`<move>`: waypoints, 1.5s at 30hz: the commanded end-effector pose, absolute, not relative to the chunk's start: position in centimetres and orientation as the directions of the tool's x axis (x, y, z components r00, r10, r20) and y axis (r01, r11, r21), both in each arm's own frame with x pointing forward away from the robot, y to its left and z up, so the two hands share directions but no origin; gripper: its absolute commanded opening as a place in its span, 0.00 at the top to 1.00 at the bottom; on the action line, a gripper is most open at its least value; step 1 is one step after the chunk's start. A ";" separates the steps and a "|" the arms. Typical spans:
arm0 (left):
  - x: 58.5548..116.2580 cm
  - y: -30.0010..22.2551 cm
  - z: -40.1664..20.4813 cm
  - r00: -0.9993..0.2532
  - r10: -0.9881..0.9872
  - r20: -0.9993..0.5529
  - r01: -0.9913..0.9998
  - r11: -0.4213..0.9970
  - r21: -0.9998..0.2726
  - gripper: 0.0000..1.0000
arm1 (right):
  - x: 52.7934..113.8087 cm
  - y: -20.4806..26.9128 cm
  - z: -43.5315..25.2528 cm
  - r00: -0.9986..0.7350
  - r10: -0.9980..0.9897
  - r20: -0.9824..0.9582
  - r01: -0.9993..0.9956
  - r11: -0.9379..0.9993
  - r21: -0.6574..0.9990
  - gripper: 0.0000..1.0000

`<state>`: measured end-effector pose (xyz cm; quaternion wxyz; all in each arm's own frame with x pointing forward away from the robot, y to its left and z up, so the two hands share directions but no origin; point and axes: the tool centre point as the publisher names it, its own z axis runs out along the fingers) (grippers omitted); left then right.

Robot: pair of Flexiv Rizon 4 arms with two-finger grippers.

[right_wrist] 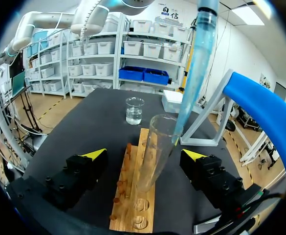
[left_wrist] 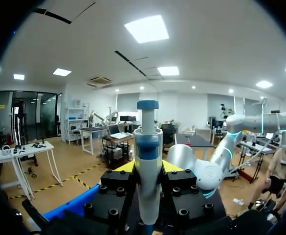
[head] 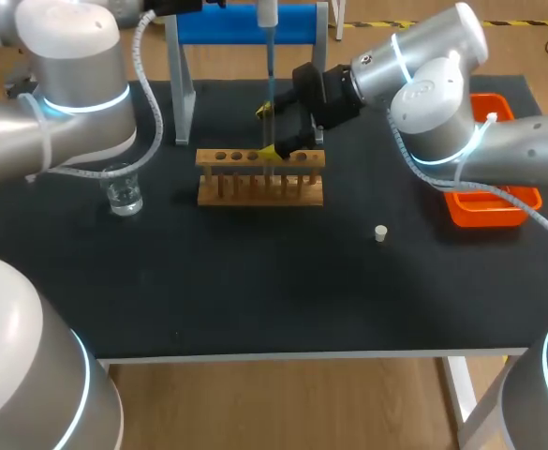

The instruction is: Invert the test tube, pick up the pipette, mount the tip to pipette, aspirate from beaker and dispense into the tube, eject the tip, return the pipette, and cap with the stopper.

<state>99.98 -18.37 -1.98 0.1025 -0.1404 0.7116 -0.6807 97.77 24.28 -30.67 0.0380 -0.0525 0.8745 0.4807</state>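
Blue pipette tip (right_wrist: pixel 194 73) slants down, its end just inside the mouth of the test tube (right_wrist: pixel 155 152), which stands in the wooden rack (right_wrist: pixel 133 215), far centre of the tabletop (head: pixel 255 291). Left hand (left_wrist: pixel 147 169) clamped on pipette (left_wrist: pixel 147 147). Right hand (right_wrist: pixel 145 155) spread apart, flanking tube, no contact.

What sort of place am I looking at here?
Probably a laboratory bench set up for robot trials: a wooden tube rack, a glass beaker holding clear liquid, and a pipette over a test tube.

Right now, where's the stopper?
Head view: the stopper sits alone right of the wooden rack, left of the orange tray, nearer the front than both.
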 end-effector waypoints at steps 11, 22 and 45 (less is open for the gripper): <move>99.6 -18.9 -2.3 -0.947 -0.316 0.060 -0.075 0.036 -0.996 1.00 | 97.7 24.2 -30.5 -0.992 -0.057 -0.115 -0.128 0.536 0.835 0.00; 99.0 -18.6 -2.6 -0.945 -0.321 0.065 -0.086 0.050 -0.995 1.00 | 97.7 24.2 -30.5 -0.992 -0.057 -0.115 -0.128 0.536 0.835 0.00; 99.0 -18.1 -2.9 -0.938 -0.344 0.041 -0.061 0.048 -0.997 1.00 | 97.7 24.2 -30.5 -0.992 -0.057 -0.115 -0.128 0.536 0.835 0.00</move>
